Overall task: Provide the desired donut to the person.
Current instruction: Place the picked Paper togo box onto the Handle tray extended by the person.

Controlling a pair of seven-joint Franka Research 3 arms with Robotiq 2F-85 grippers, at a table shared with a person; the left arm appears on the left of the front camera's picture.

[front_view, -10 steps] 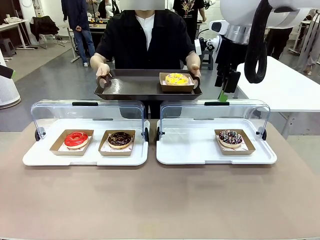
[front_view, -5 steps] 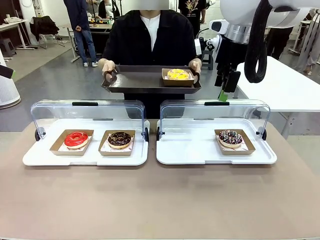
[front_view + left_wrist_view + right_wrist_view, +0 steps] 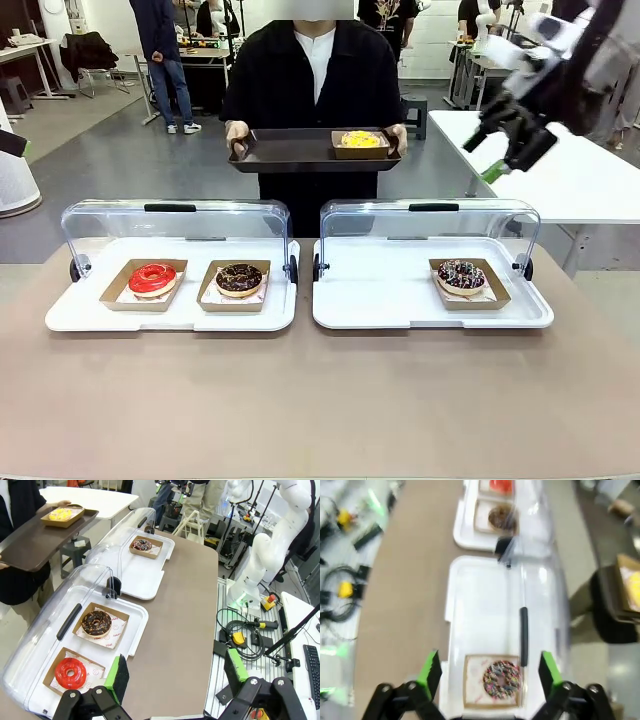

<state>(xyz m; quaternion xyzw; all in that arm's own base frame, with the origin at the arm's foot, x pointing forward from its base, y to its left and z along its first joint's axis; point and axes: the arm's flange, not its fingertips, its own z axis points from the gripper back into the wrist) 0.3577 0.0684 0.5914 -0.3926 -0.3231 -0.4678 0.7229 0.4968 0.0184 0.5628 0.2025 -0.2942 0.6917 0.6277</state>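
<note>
- the yellow donut (image 3: 360, 139) has bright yellow icing and lies in a shallow brown card box (image 3: 361, 152). it rides at the 3 o'clock end of a dark tray (image 3: 290, 152), which the person (image 3: 315, 75) holds level at chest height, out past the table (image 3: 320, 400) at 12 o'clock.
- there are four donuts in all, each in its own brown card box: the yellow one, a red donut (image 3: 152, 278), a chocolate donut (image 3: 239, 278) just at the red one's 3 o'clock, and a sprinkled donut (image 3: 461, 274).
- two white display trays have their clear covers tipped back toward 12 o'clock. the left display tray (image 3: 70, 315) holds the red and chocolate donuts. the right display tray (image 3: 370, 300) holds the sprinkled donut alone, at its 3 o'clock end.
- two hands (image 3: 237, 135) grip the dark tray, one at each end; their fingers are partly hidden by the tray's rim.
- the left gripper (image 3: 176, 672) has its green-padded fingers spread wide with nothing between them, high over the table's near side, well away from the red donut.
- the right gripper (image 3: 489, 672) also has its fingers spread and empty, hanging above the sprinkled donut.
- in the front view the right arm is smeared at 2 o'clock, and its outline is hard to make out.
- the right wrist view is blurred: the sprinkles look multi-coloured on dark icing, though that is not certain, and the yellow donut is cut off at the 3 o'clock edge.
</note>
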